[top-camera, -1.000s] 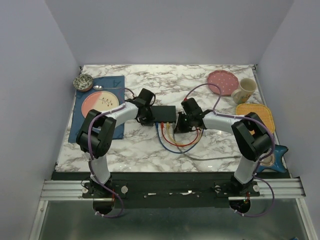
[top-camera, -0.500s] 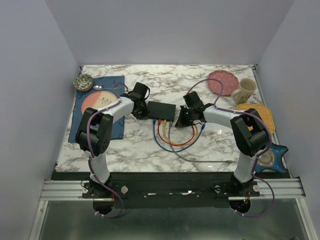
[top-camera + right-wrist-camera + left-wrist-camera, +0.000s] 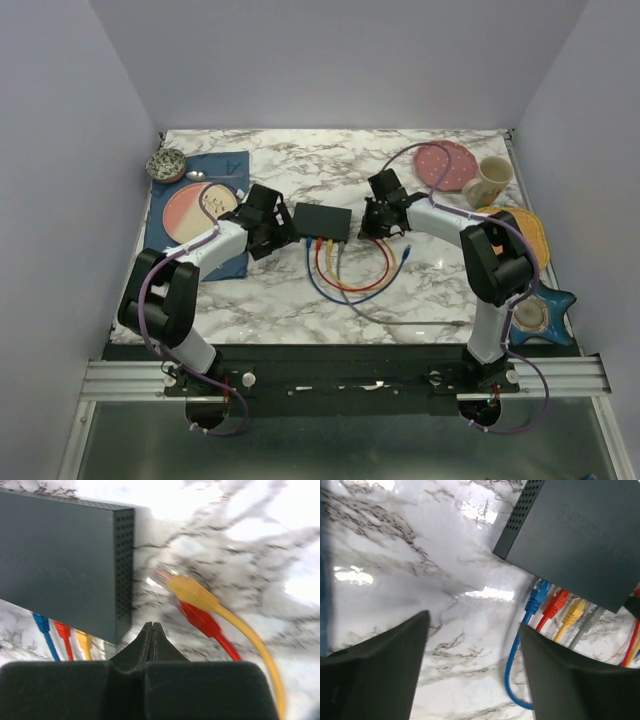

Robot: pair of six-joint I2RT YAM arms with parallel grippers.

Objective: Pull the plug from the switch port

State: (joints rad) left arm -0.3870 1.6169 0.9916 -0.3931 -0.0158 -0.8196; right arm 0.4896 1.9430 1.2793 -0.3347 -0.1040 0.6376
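Found the switch (image 3: 322,222) lying flat near the middle of the marble tabletop (image 3: 300,300), sockets along its near edge. Counted four plugs seated there in the left wrist view, left to right: blue plug (image 3: 538,600), red plug (image 3: 555,605), yellow plug (image 3: 574,612), grey plug (image 3: 590,620). Saw the left gripper (image 3: 280,230) just left of the switch, off its near-left corner, jaws spread wide over bare marble and holding nothing. Saw the right gripper (image 3: 370,230) just right of the switch, fingers pressed together with nothing between them. Noted, in the right wrist view, a loose yellow plug (image 3: 187,590) and a loose red plug (image 3: 200,617) lying on the marble right of the switch, clear of its side, just beyond the shut fingertips; could not tell whether touched. Spotted a pink plate (image 3: 195,205) on a blue mat (image 3: 225,165) at far left, and a mug (image 3: 487,180) at far right.
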